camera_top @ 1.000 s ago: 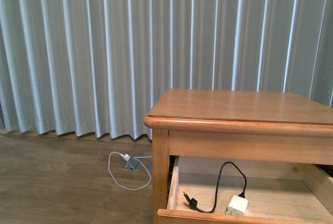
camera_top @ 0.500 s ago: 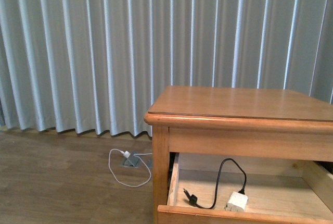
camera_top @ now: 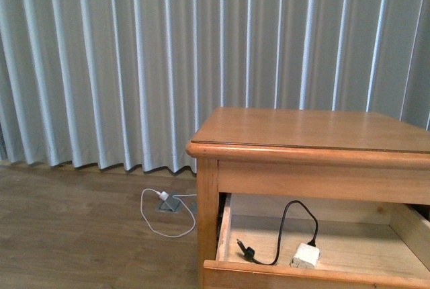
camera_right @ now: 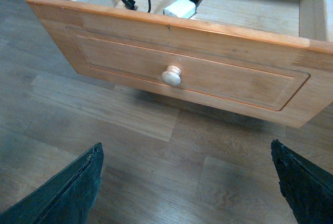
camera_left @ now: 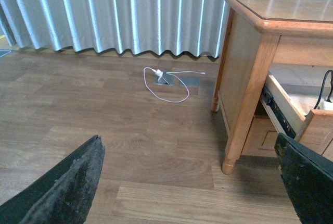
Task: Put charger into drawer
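The drawer [camera_top: 316, 277] of the wooden cabinet stands pulled out. Inside it lies the charger [camera_top: 305, 256], a white adapter with a black cable looping to a black connector near the drawer's left wall. The right wrist view looks down on the drawer front [camera_right: 114, 44] with its round knob [camera_right: 171, 76], and the charger [camera_right: 179, 7] shows just behind that panel. My right gripper [camera_right: 187, 156] is open over bare floor in front of the drawer. My left gripper [camera_left: 190, 148] is open above the floor, left of the cabinet. Neither gripper shows in the front view.
The cabinet [camera_top: 309, 134] has a flat wooden top, and its front leg [camera_left: 231, 156] stands on the floor. A white plug with a white cable [camera_top: 163, 200] lies at a floor outlet near grey curtains [camera_top: 134, 60]. Wooden floor [camera_left: 104, 104] stretches left of the cabinet.
The front view has shifted slightly, so the cabinet and drawer sit a little higher in the picture. The charger stays in the same place in the drawer.
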